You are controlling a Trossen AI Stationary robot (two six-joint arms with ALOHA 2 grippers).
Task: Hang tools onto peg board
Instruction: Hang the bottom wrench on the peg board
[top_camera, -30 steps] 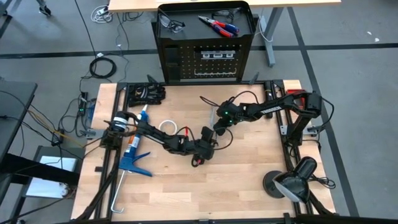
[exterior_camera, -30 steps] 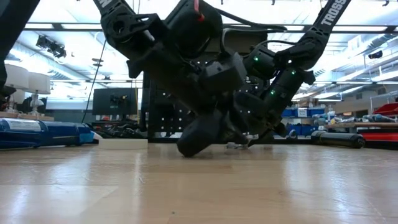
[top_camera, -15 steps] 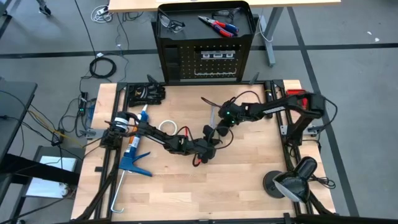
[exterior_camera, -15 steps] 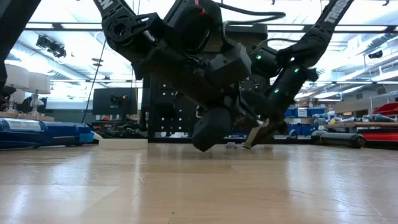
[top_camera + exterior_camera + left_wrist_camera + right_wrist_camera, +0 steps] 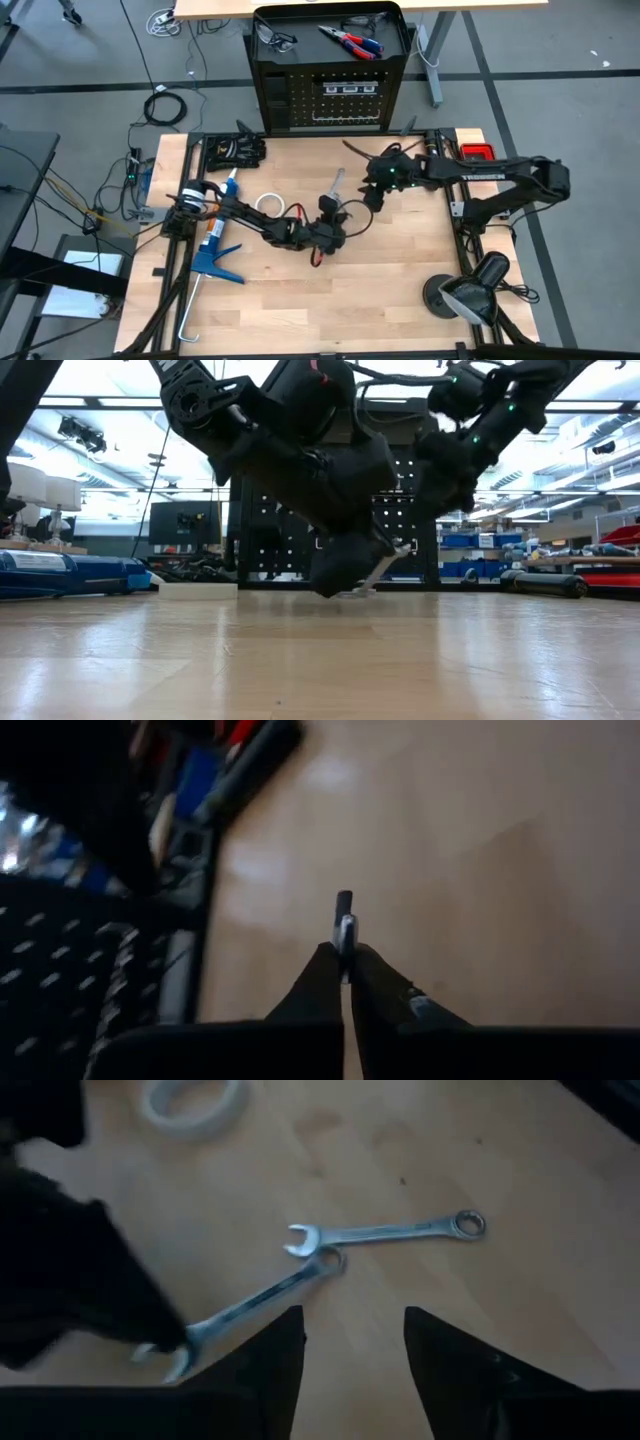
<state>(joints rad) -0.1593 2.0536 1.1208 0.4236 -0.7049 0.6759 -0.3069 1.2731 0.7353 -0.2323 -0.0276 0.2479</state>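
My left gripper (image 5: 328,212) reaches low across mid-table, fingers clamped on one silver wrench (image 5: 250,1302), its far end tilted down; my right gripper (image 5: 377,190) hangs just right of it, fingers apart; a second wrench (image 5: 385,1233) lies flat on the wooden table (image 5: 400,290); the peg board (image 5: 330,100) stands at the far edge.

Bare wooden table (image 5: 380,290) in front; caulking gun (image 5: 212,250) crowds left edge.
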